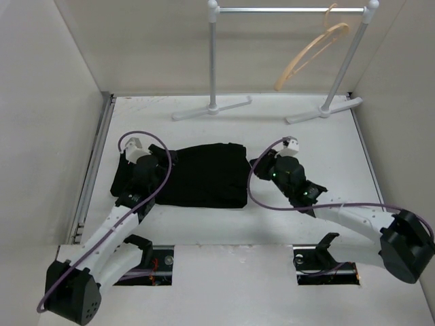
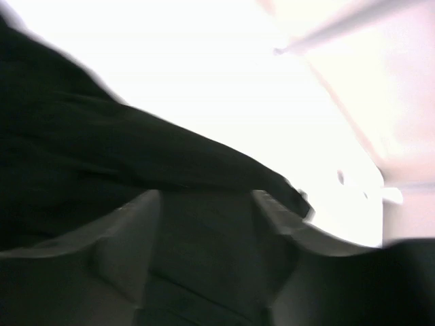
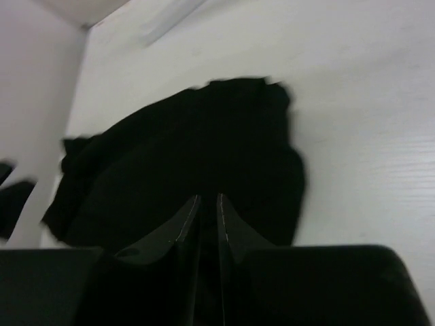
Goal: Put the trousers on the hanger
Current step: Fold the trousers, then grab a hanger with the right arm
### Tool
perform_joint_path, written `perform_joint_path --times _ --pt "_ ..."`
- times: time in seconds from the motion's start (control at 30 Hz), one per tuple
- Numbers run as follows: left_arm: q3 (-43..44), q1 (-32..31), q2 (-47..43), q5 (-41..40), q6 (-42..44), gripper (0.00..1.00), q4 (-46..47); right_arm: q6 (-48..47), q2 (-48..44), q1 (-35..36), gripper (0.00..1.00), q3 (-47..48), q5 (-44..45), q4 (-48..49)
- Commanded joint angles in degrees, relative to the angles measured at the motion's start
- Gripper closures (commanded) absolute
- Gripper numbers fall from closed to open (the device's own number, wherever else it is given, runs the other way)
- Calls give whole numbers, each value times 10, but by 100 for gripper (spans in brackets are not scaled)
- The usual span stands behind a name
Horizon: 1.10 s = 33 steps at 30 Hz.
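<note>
The black trousers (image 1: 204, 175) lie folded flat in the middle of the table (image 1: 306, 136). My left gripper (image 1: 139, 163) is well above their left part. In the left wrist view it (image 2: 207, 197) is open, with the black cloth (image 2: 102, 156) between and under the fingers. My right gripper (image 1: 259, 166) is at the trousers' right edge. In the right wrist view it (image 3: 207, 198) is nearly shut, with only a thin dark gap, holding nothing. The tan wooden hanger (image 1: 309, 53) hangs tilted from the rail at the back right.
The grey rail (image 1: 285, 10) stands at the back on two posts with white feet (image 1: 211, 107) (image 1: 323, 109). White walls close in the left, right and back. A metal strip (image 1: 95, 163) runs along the table's left edge.
</note>
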Motion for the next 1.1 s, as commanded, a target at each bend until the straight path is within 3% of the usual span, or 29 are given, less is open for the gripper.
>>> perform_joint_path --times 0.0,0.07,0.2,0.5,0.6,0.7,0.8,0.97,1.07 --pt "49 -65 30 -15 19 56 -3 1 -16 55 80 -1 -49 -1" --pt "58 -98 60 -13 16 62 23 14 12 80 80 -3 -66 30" --pt "70 -136 123 -11 14 62 69 59 108 102 80 -8 -60 65" --pt "54 -105 239 14 11 59 140 123 167 147 79 -34 6 37" --pt "33 -76 249 17 1 58 155 119 146 151 68 -26 21 1" --pt "22 -69 211 27 2 55 152 89 90 157 35 3 36 -59" --pt "15 -75 146 24 12 51 139 22 13 161 16 62 50 -137" --pt "14 -86 73 26 34 42 98 -72 -86 113 9 165 54 -198" --pt "9 -105 55 34 50 38 90 -131 -84 15 23 250 25 -191"
